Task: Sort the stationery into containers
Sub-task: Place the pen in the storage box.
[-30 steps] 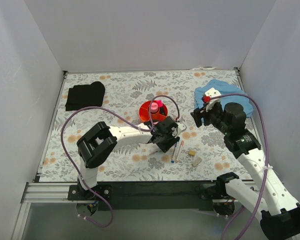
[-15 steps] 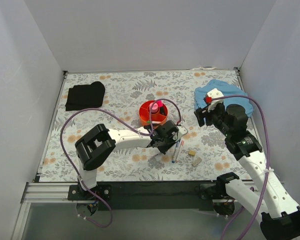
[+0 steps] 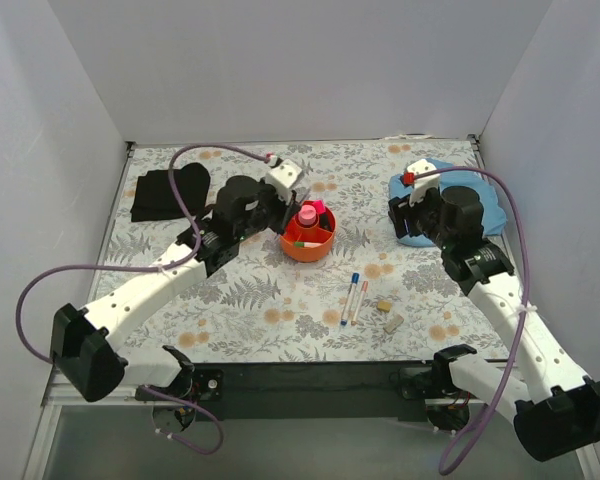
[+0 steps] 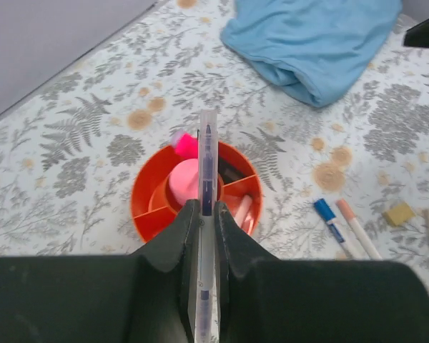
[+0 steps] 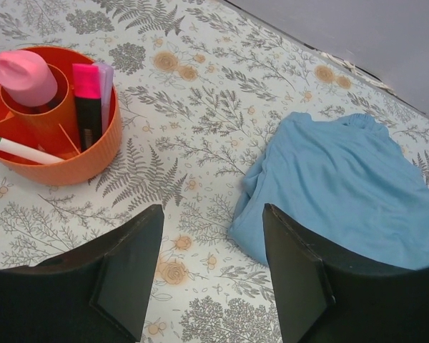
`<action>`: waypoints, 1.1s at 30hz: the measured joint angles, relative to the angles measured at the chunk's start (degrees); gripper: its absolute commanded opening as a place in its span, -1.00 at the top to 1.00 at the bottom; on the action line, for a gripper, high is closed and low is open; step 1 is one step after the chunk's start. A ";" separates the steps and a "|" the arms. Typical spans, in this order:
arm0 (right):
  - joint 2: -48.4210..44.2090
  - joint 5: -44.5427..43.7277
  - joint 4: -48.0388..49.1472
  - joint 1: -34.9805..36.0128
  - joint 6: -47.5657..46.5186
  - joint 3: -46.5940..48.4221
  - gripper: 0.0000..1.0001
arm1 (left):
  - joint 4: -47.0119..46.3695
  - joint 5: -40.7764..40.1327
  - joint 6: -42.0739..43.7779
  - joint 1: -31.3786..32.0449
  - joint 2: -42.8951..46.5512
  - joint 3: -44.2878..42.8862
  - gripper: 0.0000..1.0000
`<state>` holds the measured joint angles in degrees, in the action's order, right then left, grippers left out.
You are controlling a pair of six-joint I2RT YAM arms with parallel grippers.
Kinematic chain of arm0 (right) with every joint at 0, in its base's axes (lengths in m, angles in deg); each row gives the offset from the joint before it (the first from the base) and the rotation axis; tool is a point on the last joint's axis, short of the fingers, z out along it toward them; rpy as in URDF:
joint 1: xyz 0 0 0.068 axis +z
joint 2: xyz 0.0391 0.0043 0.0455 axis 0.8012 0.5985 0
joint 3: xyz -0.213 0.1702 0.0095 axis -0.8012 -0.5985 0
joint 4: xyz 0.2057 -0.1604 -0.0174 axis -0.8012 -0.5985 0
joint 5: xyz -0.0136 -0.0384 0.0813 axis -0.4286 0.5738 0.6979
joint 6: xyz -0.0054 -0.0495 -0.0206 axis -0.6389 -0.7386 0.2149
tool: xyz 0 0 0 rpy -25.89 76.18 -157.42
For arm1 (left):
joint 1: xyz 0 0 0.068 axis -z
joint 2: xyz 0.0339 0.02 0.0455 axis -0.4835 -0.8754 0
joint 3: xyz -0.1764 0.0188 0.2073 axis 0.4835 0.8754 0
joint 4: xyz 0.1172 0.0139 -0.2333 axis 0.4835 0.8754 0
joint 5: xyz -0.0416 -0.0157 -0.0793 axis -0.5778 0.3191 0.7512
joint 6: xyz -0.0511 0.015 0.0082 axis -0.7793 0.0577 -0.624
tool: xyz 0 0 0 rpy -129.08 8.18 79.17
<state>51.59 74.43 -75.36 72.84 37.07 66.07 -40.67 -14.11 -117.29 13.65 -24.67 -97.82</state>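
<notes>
The round orange tray (image 3: 307, 247) stands mid-table and holds a pink bottle (image 5: 25, 75) in its centre cup, a pink highlighter (image 5: 87, 89), a lilac marker (image 5: 105, 82) and a green-capped pen (image 5: 14, 148). My left gripper (image 4: 206, 207) is shut on a thin clear pen (image 4: 206, 153) with a dark core. It holds the pen in the air just left of and behind the tray (image 4: 141, 207), tip towards it. A blue-capped pen (image 3: 350, 298) and an orange-capped pen (image 3: 359, 300) lie in front of the tray. Two beige erasers (image 3: 384, 305) (image 3: 393, 323) lie beside them. My right gripper (image 5: 211, 214) is open and empty above the table.
The light blue cloth (image 3: 450, 195) lies at the back right, partly under my right gripper (image 3: 400, 222). The black cloth (image 3: 170, 190) lies at the back left. White walls close in the table on three sides.
My left arm has lifted from the pens in front of the tray and swung back and left with a thin pen in its jaws. The right gripper has shifted slightly towards the back.
</notes>
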 measured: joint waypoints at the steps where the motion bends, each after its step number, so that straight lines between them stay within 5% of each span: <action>1: 0.90 0.00 -0.04 -0.09 -0.04 0.72 -0.30 | -6.58 -0.61 0.22 -1.81 2.43 4.15 1.00; 6: 4.98 0.20 -0.33 -0.11 -0.44 4.37 -0.29 | -28.96 -1.36 0.46 -5.49 4.42 18.12 1.00; 16: 11.39 0.17 -1.95 -0.13 -2.32 10.32 -0.28 | -56.81 -3.89 -3.82 -9.11 -8.79 19.76 1.00; 33: 15.17 -0.44 -4.00 -0.13 -4.57 12.59 -0.29 | -67.30 -5.33 -13.44 -10.88 -14.12 23.71 1.00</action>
<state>66.76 73.99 -79.36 72.70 32.50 78.66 -107.97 -19.45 -130.74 2.77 -38.79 -74.10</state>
